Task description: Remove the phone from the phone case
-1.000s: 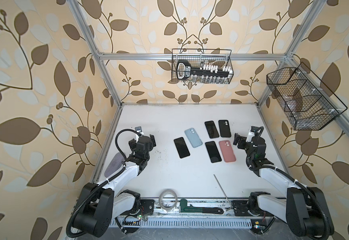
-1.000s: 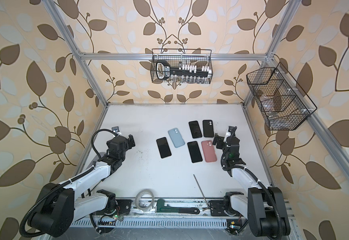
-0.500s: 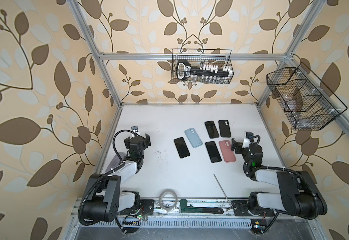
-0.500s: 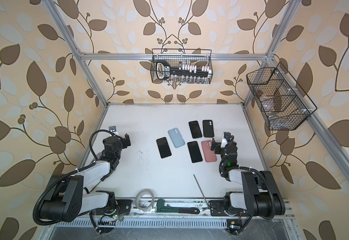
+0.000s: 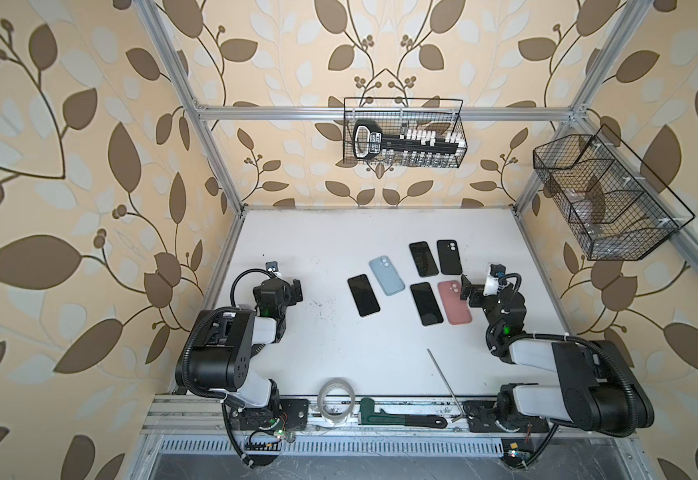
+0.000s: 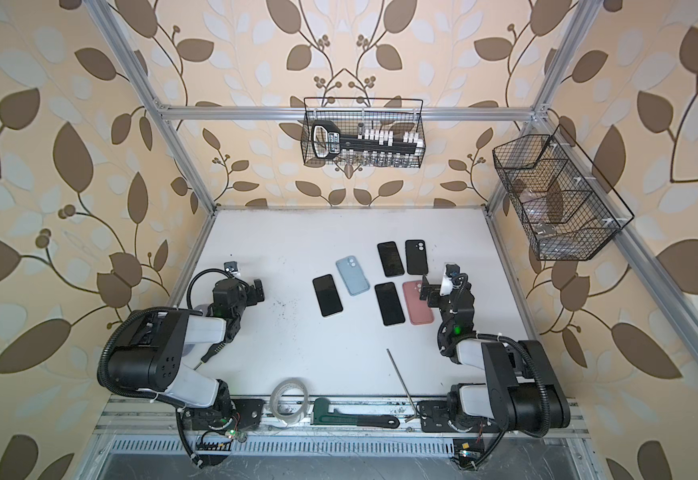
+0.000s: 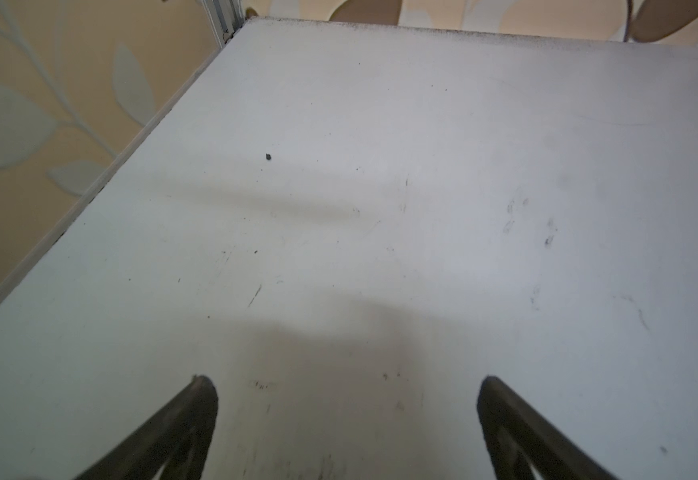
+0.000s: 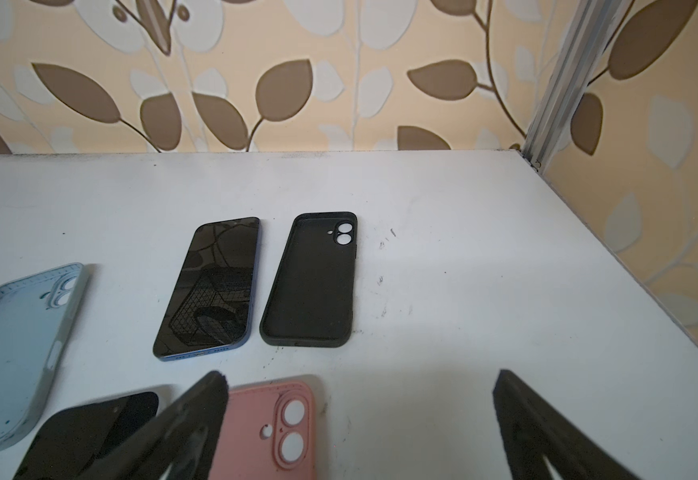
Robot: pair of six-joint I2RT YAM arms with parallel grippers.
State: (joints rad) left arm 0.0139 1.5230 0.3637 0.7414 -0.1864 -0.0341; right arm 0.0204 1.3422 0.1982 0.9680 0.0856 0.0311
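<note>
Nearest, on front rail: tape roll (image 5: 336, 397), wrench (image 5: 401, 417), thin rod (image 5: 443, 378) slanting onto table (image 5: 380, 353); all off the work area, likely spare props. Next, left pincer (image 7: 345, 382) low over bare table, jaws wide apart, nothing between them, well apart from any phone; probably parked out of the way. Then right pincer (image 8: 360, 376), likewise spread wide and empty, just beside pink case (image 8: 268, 428), one finger overlapping its edge in wrist view; contact not clear. Pink case empty, white table showing through camera holes, dark phone (image 5: 425, 303) just beside it, screen up. Further left, another phone (image 5: 363, 295) next to blue case (image 5: 387, 275), also empty. Farthest row: third phone (image 8: 210, 286) screen up beside open black case (image 8: 312, 282). Laid out as phone-and-case pairs, so judged done: no phone sitting inside a case. On back wall, wire basket (image 5: 380, 163) with a tool set.
</note>
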